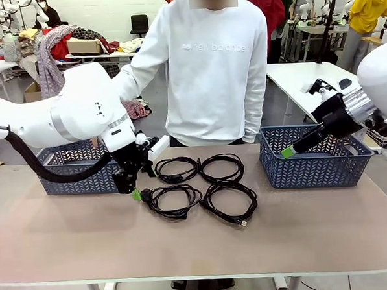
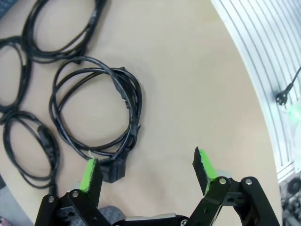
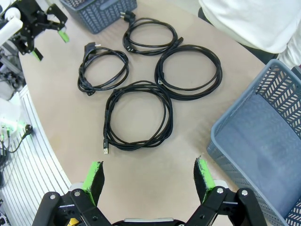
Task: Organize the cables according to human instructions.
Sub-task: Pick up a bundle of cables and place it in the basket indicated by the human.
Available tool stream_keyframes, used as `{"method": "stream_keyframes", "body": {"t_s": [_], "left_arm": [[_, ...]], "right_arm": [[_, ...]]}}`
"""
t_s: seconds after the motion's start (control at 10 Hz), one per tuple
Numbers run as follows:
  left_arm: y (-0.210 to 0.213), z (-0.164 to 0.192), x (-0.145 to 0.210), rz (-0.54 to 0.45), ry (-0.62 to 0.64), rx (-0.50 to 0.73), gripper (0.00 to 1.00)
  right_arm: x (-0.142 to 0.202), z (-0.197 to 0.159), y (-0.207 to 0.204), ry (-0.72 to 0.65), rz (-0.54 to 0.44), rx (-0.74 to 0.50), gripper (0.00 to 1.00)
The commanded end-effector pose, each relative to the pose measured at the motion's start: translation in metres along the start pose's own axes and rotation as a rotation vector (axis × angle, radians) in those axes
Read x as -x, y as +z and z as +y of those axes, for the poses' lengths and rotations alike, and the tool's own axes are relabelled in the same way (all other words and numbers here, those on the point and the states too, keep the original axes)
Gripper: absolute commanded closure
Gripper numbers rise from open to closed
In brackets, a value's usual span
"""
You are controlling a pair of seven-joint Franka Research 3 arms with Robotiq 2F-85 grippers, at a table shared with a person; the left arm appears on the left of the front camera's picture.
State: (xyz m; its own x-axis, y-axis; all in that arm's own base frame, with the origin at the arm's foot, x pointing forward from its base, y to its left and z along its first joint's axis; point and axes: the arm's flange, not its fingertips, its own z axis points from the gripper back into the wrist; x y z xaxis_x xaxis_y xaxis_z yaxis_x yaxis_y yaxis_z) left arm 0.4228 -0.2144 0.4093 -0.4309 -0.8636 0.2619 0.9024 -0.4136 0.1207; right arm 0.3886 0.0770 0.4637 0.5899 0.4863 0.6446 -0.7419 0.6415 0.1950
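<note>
Tan table (image 1: 68, 236) up front, a person (image 1: 216, 72) in white across it, and four cables (image 1: 174, 213) coiled two by two between two blue baskets (image 1: 312, 171). Left gripper (image 1: 136, 194) sits low beside the near-left coil; right gripper (image 1: 288, 152) hovers near the right basket. Left wrist view: claw spread wide, empty, a plug (image 2: 113, 172) just beside one finger. Right wrist view: claw wide, empty, all four coils lying on the table ahead.

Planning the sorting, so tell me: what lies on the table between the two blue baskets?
In the front view, the four cables lie there, coiled in a two-by-two cluster, with the open left gripper at their left edge.
</note>
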Motion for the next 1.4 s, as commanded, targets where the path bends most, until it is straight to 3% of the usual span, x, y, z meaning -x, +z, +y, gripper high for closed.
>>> {"method": "stream_keyframes", "body": {"t_s": [0.0,0.6,1.3], "left_arm": [[-0.013,0.007,0.003,0.049,-0.119,0.035,0.00],[-0.069,0.031,-0.012,0.152,-0.200,0.075,0.00],[-0.095,0.037,-0.012,0.203,-0.232,0.058,0.00]], "right_arm": [[-0.002,-0.004,-0.002,0.019,-0.024,-0.020,0.00],[-0.002,-0.004,-0.002,0.019,-0.024,-0.020,0.00],[-0.002,-0.004,-0.002,0.019,-0.024,-0.020,0.00]]}}
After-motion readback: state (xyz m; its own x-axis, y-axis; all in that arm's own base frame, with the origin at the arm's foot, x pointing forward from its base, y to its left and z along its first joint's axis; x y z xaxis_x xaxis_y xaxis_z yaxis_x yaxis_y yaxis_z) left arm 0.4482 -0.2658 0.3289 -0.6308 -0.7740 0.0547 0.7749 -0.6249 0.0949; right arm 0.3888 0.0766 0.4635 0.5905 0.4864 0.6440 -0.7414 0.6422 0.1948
